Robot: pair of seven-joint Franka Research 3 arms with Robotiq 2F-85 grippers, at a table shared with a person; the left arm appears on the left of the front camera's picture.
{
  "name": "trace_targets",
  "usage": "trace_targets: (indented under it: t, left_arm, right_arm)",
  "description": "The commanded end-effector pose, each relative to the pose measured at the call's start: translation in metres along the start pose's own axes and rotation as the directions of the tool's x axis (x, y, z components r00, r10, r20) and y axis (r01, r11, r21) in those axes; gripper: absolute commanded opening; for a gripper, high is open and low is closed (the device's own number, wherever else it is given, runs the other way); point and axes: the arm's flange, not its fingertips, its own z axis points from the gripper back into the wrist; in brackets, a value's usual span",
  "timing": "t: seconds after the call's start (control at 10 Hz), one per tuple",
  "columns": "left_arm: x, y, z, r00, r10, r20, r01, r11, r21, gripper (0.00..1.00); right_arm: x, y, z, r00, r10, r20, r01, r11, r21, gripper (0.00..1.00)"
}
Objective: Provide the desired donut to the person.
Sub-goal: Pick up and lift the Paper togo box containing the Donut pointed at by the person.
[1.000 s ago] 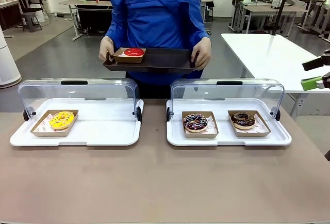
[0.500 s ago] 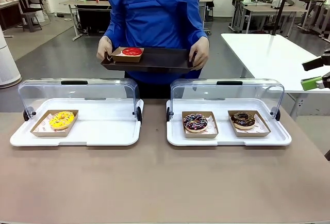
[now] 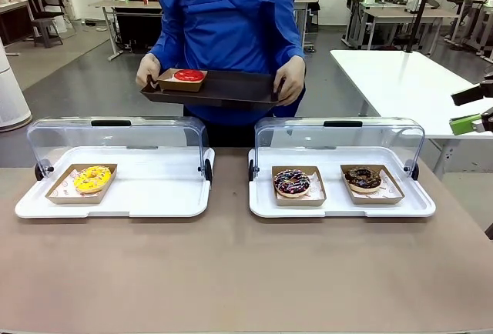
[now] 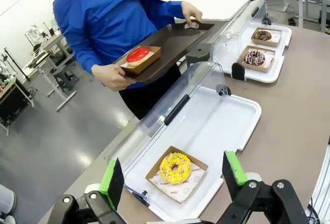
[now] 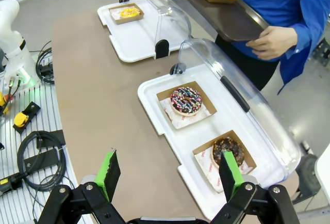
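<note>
The person point(image 3: 227, 18) in a bright blue jacket stands behind the table, both hands on a dark tray point(image 3: 231, 88) that carries a red donut point(image 3: 188, 75) in a cardboard box. A yellow donut point(image 3: 92, 178) lies in the left white case point(image 3: 154, 195). The right case point(image 3: 339, 207) has a sprinkled chocolate donut point(image 3: 292, 182) and a dark chocolate donut point(image 3: 363, 178). My left gripper point(image 4: 172, 175) hangs open high above the yellow donut point(image 4: 175, 167). My right gripper point(image 5: 167, 175) is open above the table beside the sprinkled donut point(image 5: 186, 100) and the dark one point(image 5: 227, 150). A green pad of the right gripper point(image 3: 466, 124) shows at the right edge.
Both cases have their clear lids point(image 3: 115, 138) raised at the back. The brown tabletop point(image 3: 246, 272) in front of them is bare. A white table point(image 3: 408, 80) stands behind on the right. Cables and a white arm base point(image 5: 13, 33) sit beside the table.
The person has shifted the tray with the red donut a little to the left and slightly up. The left gripper has moved slightly; the right has not moved.
</note>
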Motion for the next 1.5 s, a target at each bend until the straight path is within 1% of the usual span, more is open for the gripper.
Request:
trace_targets:
  t: [0.0, 1.2, 1.3, 1.4]
  left_arm:
    - [0.000, 0.001, 0.004, 1.000, 0.000, -0.003, 0.000, 1.000, 0.014, 1.00]
    - [0.000, 0.001, 0.004, 1.000, 0.000, -0.003, 0.000, 1.000, 0.014, 1.00]
    - [0.000, 0.001, 0.004, 1.000, 0.000, -0.003, 0.000, 1.000, 0.014, 1.00]
    - [0.000, 0.001, 0.004, 1.000, 0.000, -0.003, 0.000, 1.000, 0.014, 1.00]
  right_arm:
    - [0.001, -0.001, -0.002, 1.000, -0.004, 0.029, 0.004, 1.000, 0.013, 1.00]
    - [0.001, -0.001, -0.002, 1.000, -0.004, 0.029, 0.004, 1.000, 0.013, 1.00]
    - [0.000, 0.000, 0.000, 1.000, 0.000, 0.000, 0.000, 1.000, 0.000, 1.00]
    - [0.033, 0.005, -0.014, 0.986, 0.144, -0.082, -0.135, 0.986, 0.099, 1.00]
